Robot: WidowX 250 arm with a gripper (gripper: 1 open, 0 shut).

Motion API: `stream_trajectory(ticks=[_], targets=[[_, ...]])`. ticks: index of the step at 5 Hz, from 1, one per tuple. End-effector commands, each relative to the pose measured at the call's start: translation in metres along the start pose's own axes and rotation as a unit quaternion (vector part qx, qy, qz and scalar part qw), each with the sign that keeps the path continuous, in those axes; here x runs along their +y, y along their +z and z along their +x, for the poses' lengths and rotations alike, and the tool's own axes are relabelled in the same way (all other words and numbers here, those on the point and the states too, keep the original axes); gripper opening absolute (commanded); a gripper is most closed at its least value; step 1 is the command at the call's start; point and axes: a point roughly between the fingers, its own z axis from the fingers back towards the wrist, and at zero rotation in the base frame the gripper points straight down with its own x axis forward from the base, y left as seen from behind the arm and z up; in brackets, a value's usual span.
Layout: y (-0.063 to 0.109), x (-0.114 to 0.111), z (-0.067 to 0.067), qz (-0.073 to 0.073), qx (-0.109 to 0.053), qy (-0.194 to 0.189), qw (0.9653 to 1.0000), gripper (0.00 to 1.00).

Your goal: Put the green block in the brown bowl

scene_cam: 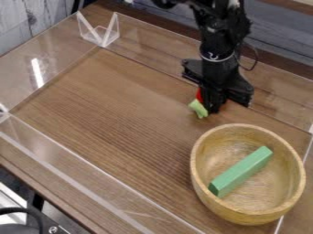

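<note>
The green block (241, 171), a long flat light-green bar, lies slanted inside the brown bowl (203, 161), a wide wooden bowl at the front right of the table. My gripper (215, 102) hangs behind the bowl, pointing straight down with its black fingers together. Right at its tips sits a small red round object (203, 94) with a green stub (197, 109) resting on the table. Whether the fingers pinch the red object cannot be told.
The wooden tabletop (110, 101) is ringed by low clear plastic walls (49, 155). A clear plastic stand (98, 30) sits at the back left corner. The bowl stands close to the right wall.
</note>
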Motion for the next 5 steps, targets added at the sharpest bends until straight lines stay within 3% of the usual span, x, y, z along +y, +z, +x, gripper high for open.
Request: stream_trajectory(ticks=[1,3,4,5], targets=[[0.009,0.004,0.016,0.002,-0.03,0.005,0.9995,0.0],[0.001,0.006,0.02,0.003,-0.028,0.01,0.9995,0.0],[0.001,0.008,0.021,0.003,-0.027,0.013,0.9995,1.0],[-0.002,0.009,0.022,0.004,-0.026,0.017,0.9995,0.0]])
